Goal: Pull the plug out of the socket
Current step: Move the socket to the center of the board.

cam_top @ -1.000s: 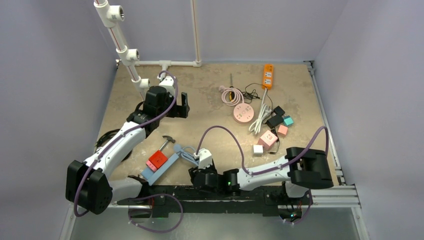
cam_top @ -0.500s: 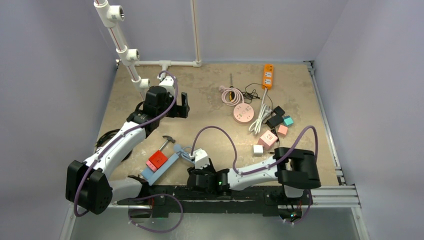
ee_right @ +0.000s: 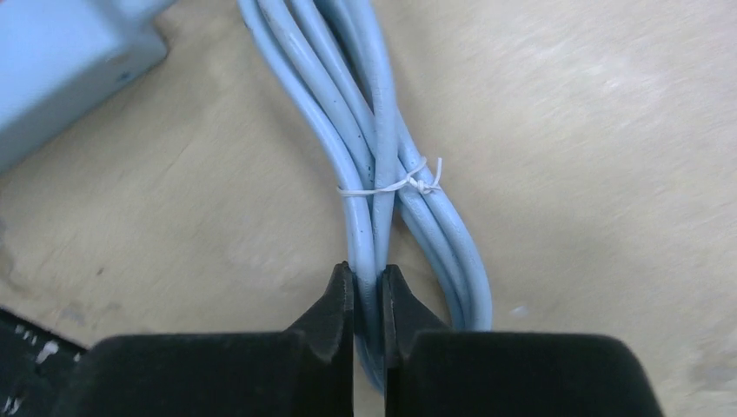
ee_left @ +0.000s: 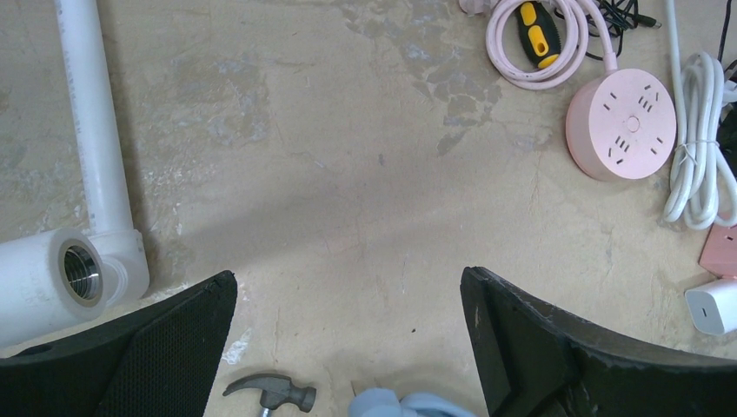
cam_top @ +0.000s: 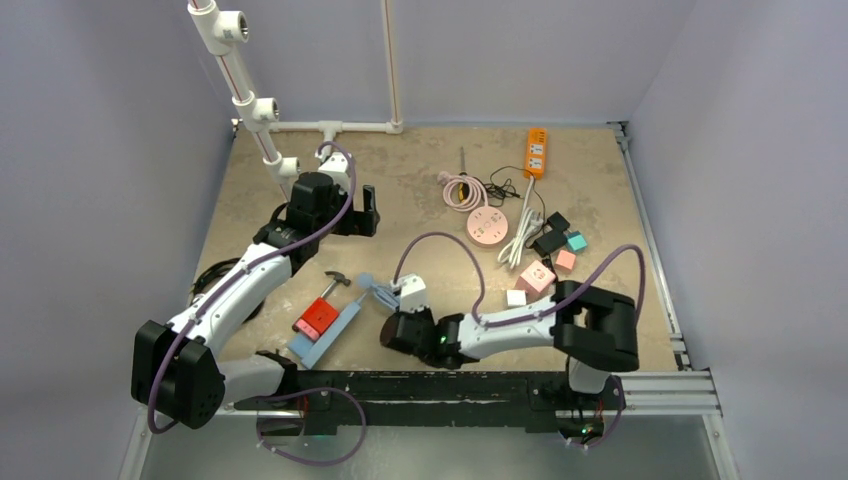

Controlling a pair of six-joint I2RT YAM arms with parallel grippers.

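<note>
While my right gripper (ee_right: 368, 295) is clamped on one strand of the pale blue cable bundle (ee_right: 375, 113), its two black jaws stand almost together with only that strand between them. A thin white tie (ee_right: 408, 184) binds the looped cable just beyond my fingertips. The cable runs to the blue power strip (cam_top: 330, 337), which lies slantwise on the table near the front rail. A red plug (cam_top: 316, 318) sits on top of the strip. From above it seems seated in the socket, though I cannot be sure. A small hammer (cam_top: 333, 283) lies just beside the strip's far side.

My left gripper (ee_left: 348, 274) hangs above bare table with its jaws wide apart and nothing between them. A white pipe (ee_left: 91, 130) lies to one side of it. A round pink socket (ee_left: 622, 124) lies to the other, well apart from the blue strip.
</note>
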